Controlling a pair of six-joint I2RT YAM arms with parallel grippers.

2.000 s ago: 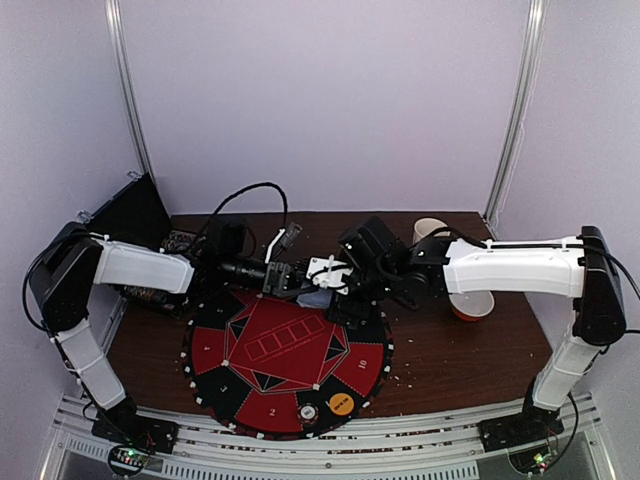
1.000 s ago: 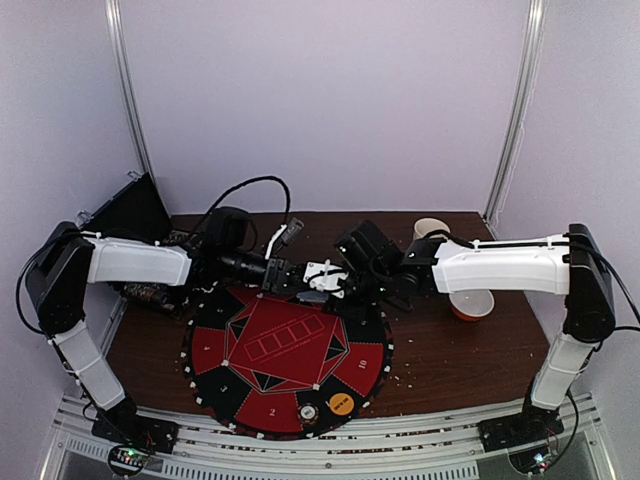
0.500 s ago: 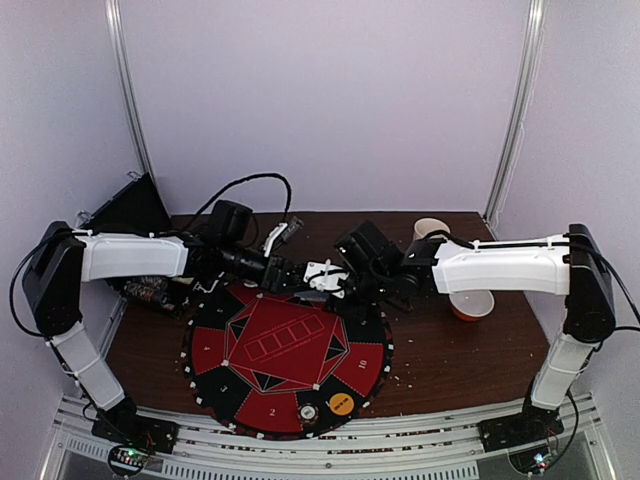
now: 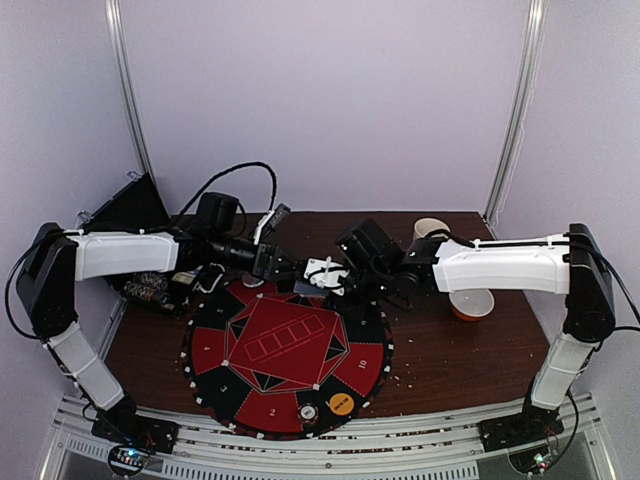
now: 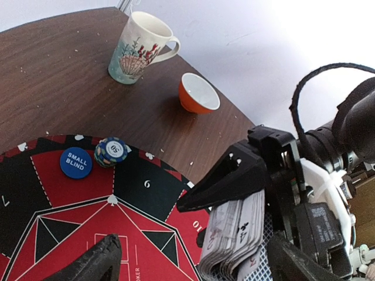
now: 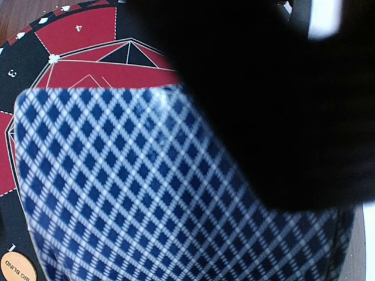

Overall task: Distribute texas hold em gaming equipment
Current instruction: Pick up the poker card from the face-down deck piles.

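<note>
We are noting the left gripper (image 4: 288, 270) drawing back leftward, jaws spreading wide. The right gripper (image 4: 322, 282) is pinching the blue diamond-backed card deck (image 6: 146, 193) over the round red-and-black mat (image 4: 285, 345), at its far edge.

The poker mat (image 4: 288, 350) lies on the table (image 4: 450, 350), with the mug (image 4: 430, 229) at the far right and the bowl (image 4: 472, 303) nearer, right of the mat. On the mat's near rim the big blind button (image 4: 341, 404) sits just right of a chip (image 4: 308, 412); the small blind button (image 5: 76, 163) lies beside a chip stack (image 5: 111, 151) on the rim facing the bowl. The deck of cards (image 5: 234, 234) sits in the right gripper (image 4: 322, 285) over the mat's far edge, with the left gripper (image 4: 283, 270) just left of it.
</note>
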